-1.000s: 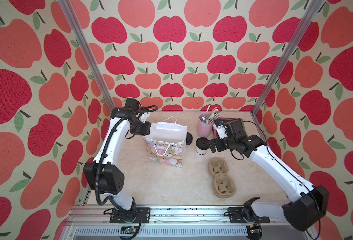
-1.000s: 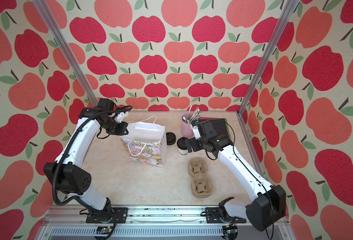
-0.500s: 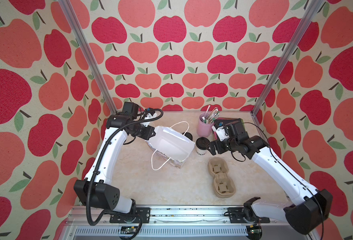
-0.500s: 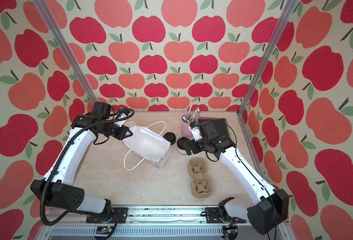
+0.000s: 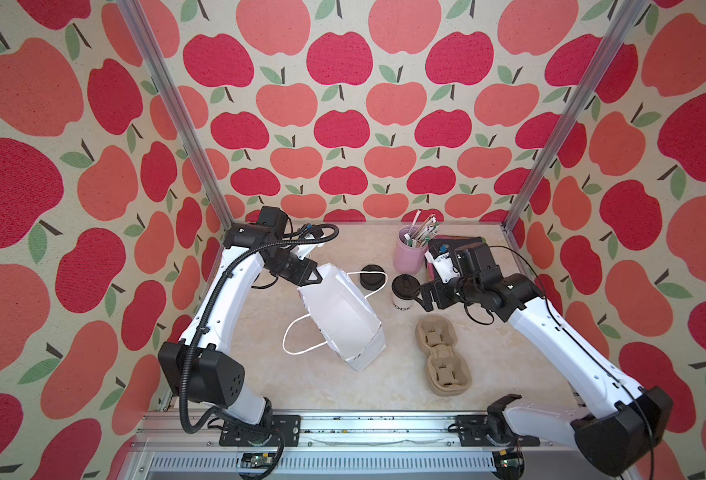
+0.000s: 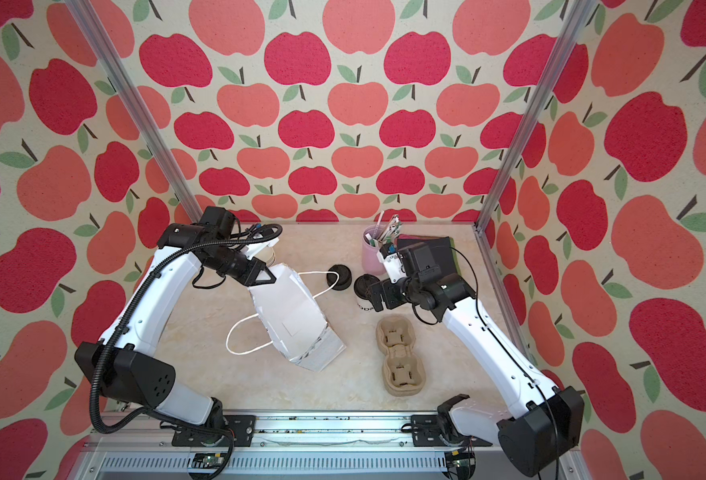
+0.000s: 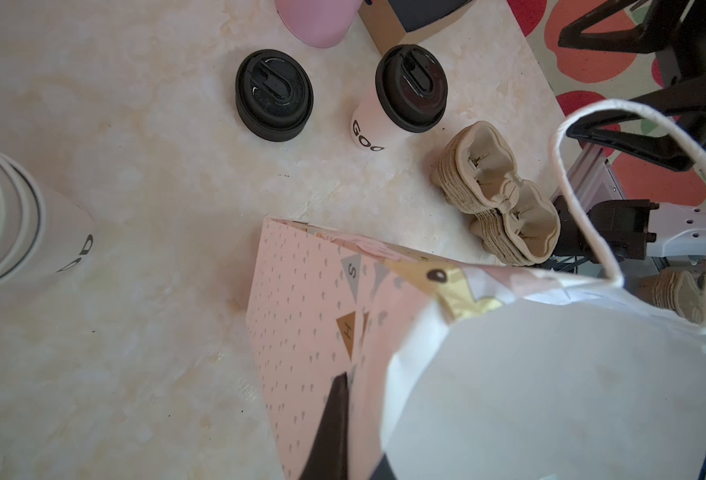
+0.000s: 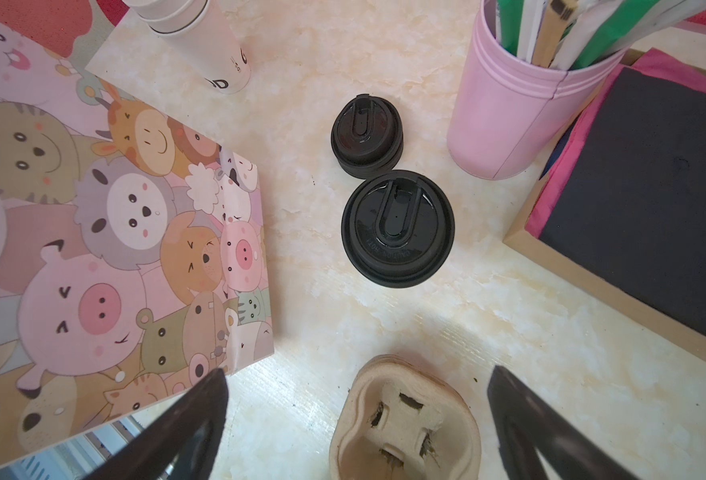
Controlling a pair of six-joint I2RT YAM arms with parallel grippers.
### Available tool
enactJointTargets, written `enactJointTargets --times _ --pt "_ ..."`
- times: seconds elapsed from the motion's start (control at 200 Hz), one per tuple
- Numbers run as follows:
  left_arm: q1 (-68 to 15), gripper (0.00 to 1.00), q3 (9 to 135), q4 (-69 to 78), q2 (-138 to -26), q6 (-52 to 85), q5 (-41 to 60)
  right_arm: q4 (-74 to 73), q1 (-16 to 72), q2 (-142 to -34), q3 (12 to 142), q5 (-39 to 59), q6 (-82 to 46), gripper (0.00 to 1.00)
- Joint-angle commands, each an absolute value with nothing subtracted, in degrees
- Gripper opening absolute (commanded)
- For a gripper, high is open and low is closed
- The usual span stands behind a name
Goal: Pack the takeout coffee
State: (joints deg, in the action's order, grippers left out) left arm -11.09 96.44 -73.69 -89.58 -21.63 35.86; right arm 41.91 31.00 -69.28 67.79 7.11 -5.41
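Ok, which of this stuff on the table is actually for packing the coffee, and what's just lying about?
For the job: lidded coffee cup; gift bag, gripped by the shut left hand; open right hand beside the cup; probably the pulp cup carrier.
Lying about: spare black lids; stack of white cups; pink cup of sticks; cardboard box.

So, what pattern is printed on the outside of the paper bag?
The bag shows pastel cartoon animal faces; clearest in the right wrist view.
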Motion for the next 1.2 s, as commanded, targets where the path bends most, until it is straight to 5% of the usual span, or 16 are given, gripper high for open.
enactJointTargets --times 0.0,0.575,1.191 --pt "-11.43 0.00 97.54 -75.51 -90.61 -21.93 34.35 43.70 31.08 -67.73 66.46 5.88 -6.08 0.99" --pt "-15.39 0.40 99.86 -71.61 -91.70 -18.66 22.59 44.61 30.47 -63.49 61.45 -1.06 -12.26 0.99" --pt "-17.47 0.41 92.00 -62.76 -82.23 -16.69 21.56 56.60 36.94 -61.95 59.96 -6.90 -19.30 0.94"
